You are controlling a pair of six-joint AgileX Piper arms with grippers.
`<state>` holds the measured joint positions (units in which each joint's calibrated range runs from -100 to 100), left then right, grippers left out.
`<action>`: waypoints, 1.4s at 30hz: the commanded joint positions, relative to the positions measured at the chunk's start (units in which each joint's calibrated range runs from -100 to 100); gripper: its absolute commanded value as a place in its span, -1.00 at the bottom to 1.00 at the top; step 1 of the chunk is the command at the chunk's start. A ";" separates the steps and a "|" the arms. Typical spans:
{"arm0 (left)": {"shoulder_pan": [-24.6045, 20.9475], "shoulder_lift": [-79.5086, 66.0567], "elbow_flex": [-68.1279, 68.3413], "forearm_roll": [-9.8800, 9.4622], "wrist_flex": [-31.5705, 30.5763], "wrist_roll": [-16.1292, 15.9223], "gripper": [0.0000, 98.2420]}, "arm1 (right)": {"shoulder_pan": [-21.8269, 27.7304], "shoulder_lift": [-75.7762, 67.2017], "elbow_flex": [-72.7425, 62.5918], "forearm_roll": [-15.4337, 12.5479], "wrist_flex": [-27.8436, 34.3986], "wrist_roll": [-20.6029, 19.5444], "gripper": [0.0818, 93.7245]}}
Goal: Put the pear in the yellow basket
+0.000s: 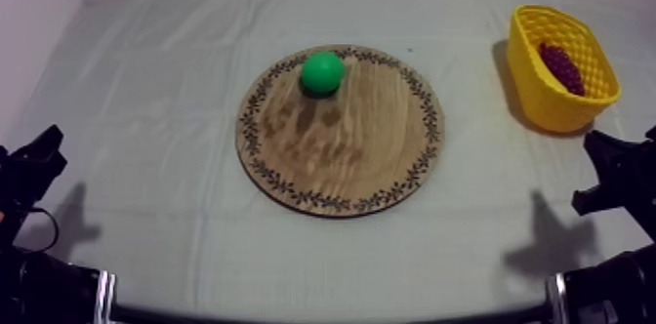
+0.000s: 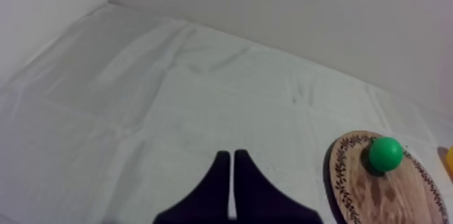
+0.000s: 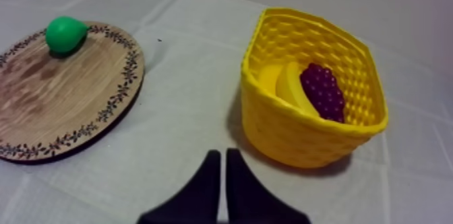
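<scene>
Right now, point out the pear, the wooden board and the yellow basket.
pear [image 1: 322,71]: top view, middle of its green body.
wooden board [image 1: 363,147]: top view, bare wood in front of the pear.
yellow basket [image 3: 296,132]: right wrist view, its near outer wall.

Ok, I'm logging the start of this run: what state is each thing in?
pear: lying on the wooden board, unheld.
wooden board: flat on the cloth.
yellow basket: upright, holding grapes and banana.
left gripper: fingers shut on nothing, over the cloth.
right gripper: fingers shut on nothing, near the basket.
</scene>
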<state>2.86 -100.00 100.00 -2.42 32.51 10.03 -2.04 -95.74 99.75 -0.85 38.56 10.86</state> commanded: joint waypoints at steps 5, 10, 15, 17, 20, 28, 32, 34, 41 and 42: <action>0.00 0.00 0.00 0.00 -0.01 0.01 -1.00 | -0.03 -0.02 0.03 0.00 0.07 0.00 -0.99; 0.00 0.00 0.00 0.00 -0.01 0.01 -1.00 | -0.03 -0.02 0.03 0.00 0.07 0.00 -0.99; 0.00 0.00 0.00 0.00 -0.01 0.01 -1.00 | -0.03 -0.02 0.03 0.00 0.07 0.00 -0.99; 0.00 0.00 0.00 0.00 -0.01 0.01 -1.00 | -0.03 -0.02 0.03 0.00 0.07 0.00 -0.99; 0.00 0.00 0.00 0.00 -0.01 0.01 -1.00 | -0.03 -0.02 0.03 0.00 0.07 0.00 -0.99; 0.00 0.00 0.00 0.00 -0.01 0.01 -1.00 | -0.03 -0.02 0.03 0.00 0.07 0.00 -0.99; 0.00 0.00 0.00 0.00 -0.01 0.01 -1.00 | -0.03 -0.02 0.03 0.00 0.07 0.00 -0.99; 0.00 0.00 0.00 0.00 -0.01 0.01 -1.00 | -0.03 -0.02 0.03 0.00 0.07 0.00 -0.99; 0.00 0.00 0.00 0.00 -0.01 0.01 -1.00 | -0.03 -0.02 0.03 0.00 0.07 0.47 -0.99; 0.00 0.00 0.00 0.00 -0.01 0.01 -1.00 | -0.03 -0.02 0.03 0.00 0.07 0.54 -0.99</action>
<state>2.86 -100.00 100.00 -2.42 32.51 10.03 -2.04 -95.74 99.75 -0.85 38.65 11.28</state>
